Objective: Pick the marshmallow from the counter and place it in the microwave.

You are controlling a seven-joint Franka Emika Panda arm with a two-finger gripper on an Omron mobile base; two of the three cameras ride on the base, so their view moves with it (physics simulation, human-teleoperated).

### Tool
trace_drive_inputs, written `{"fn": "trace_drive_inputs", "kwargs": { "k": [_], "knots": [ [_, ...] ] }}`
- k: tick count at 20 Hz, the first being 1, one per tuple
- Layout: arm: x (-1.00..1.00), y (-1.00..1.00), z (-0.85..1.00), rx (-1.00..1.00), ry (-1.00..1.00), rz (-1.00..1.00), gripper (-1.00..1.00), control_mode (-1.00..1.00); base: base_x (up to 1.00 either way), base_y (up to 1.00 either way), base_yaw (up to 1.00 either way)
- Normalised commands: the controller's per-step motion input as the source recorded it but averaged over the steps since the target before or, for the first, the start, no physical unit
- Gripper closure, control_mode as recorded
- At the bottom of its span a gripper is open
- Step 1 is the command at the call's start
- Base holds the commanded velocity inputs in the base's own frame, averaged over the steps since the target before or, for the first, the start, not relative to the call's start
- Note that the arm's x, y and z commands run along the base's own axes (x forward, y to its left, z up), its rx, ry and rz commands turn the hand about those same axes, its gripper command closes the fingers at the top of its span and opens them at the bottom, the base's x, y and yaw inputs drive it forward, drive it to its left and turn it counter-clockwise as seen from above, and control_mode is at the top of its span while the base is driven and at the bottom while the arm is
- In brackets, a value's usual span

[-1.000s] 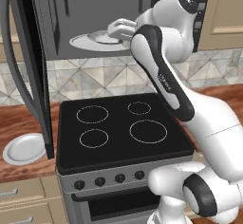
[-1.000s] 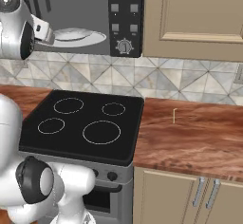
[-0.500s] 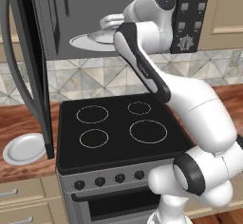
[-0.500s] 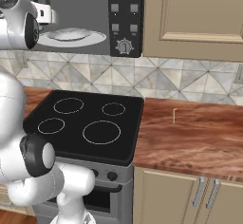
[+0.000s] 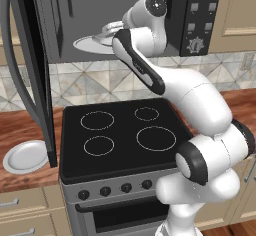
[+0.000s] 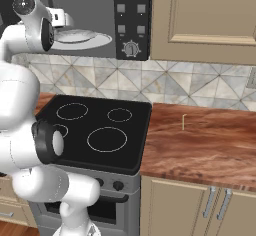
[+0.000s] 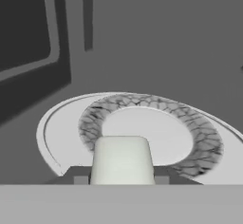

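I have the small off-white, soft-edged marshmallow (image 7: 122,160) pinched between the gripper (image 7: 121,179) tips, held just above the round pale glass tray (image 7: 61,137) inside the dark grey microwave (image 5: 75,10). It looks light and squashy, so I judge a gentle grip across its flat sides suits it. The tray is flat and smooth, with room around the mottled-rimmed plate resting on it.

Matt off-white marshmallow (image 7: 122,160), crackle-rimmed plate on a pale glass tray (image 7: 156,133), glossy black stovetop (image 5: 120,135), wood-grain counter (image 6: 200,145).

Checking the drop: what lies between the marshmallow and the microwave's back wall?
In the hand view, the plate with its crackled rim, on the glass tray, lies between the marshmallow and the microwave's back wall; nothing else.
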Motion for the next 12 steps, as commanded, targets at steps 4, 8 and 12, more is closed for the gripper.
{"fn": "trace_drive_inputs", "kwargs": {
  "k": [4,8,12],
  "knots": [
    [0.44,0.00,-0.15,0.00,0.07,-0.02,1.00,-1.00,0.00,0.00,0.00],
    [0.22,-0.02,-0.23,0.00,0.05,-0.05,1.00,-1.00,0.00,0.00,0.00],
    [0.22,0.00,-0.22,0.00,0.06,-0.05,1.00,-1.00,0.00,0.00,0.00]
  ]
}}
